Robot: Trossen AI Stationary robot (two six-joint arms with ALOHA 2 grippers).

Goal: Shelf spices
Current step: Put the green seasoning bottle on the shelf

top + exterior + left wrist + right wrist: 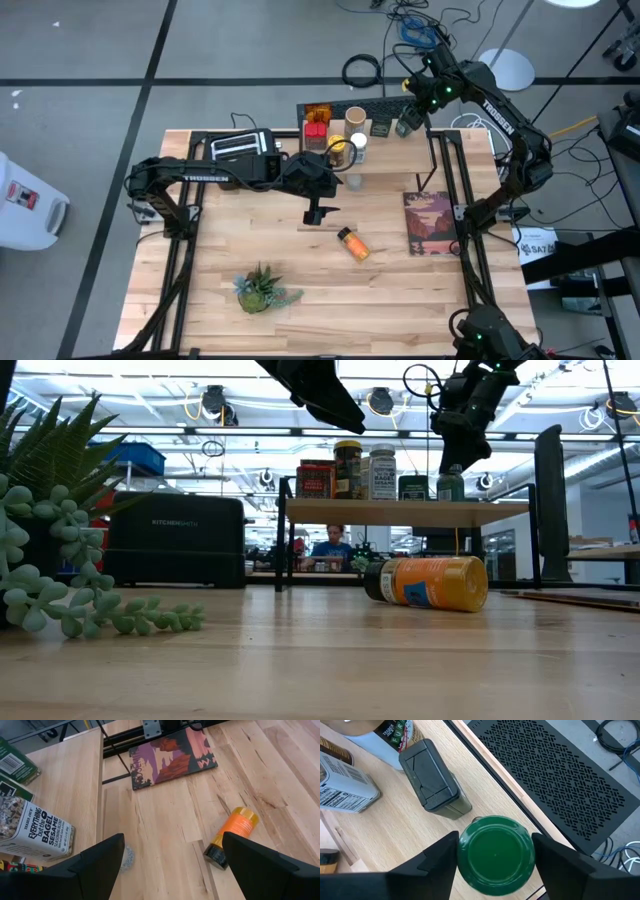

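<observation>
Wooden tabletop (300,270) under bright lab lights, and the left gripper (318,212) hangs over its middle with fingers (95,865) spread wide and empty. Out from it, just ahead and to its right, the orange bottle (352,243) lies on its side, long axis slanted across the fingers' line, dark cap end nearer the claw. That arm is clearly closer. Back at the shelf (400,128), the right gripper (412,122) straddles a green-lidded jar (495,854) standing on the plank; whether it grips or has let go, I can't tell.
</observation>
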